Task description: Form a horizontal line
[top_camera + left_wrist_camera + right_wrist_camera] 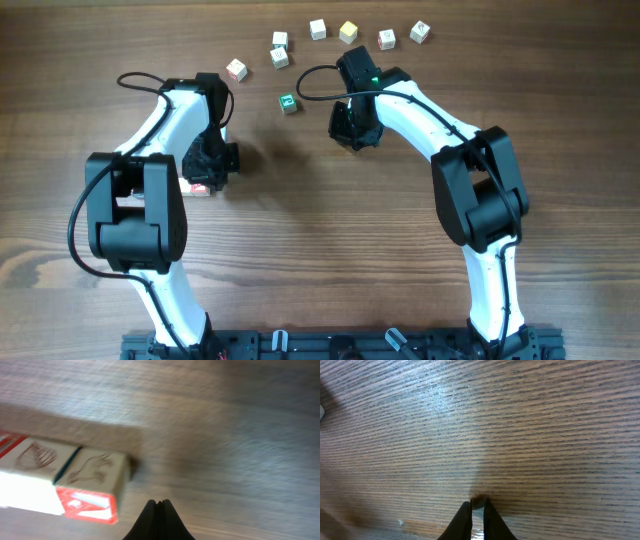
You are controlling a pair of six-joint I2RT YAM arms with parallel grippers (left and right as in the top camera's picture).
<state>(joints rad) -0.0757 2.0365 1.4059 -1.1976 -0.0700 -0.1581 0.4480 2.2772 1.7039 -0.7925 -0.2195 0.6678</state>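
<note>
1. We find the horizontal line (65, 475) just beside the left gripper (157, 510), not touching it. Three of its cubes show, edge to edge.
2. The left fingers are pressed together, empty.
3. The right gripper (477, 506) is closed to a sliver, empty.
4. We count seven loose pale cubes (318, 29) and one green-faced cube (288, 102).

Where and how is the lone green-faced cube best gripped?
Take the small green-faced wooden cube by two opposite side faces, coming straight down from above. It lies flat, green face up, with bare wood-grain table on every side, so the jaws likely fit; it sits slightly turned, so align them with its edges.
</note>
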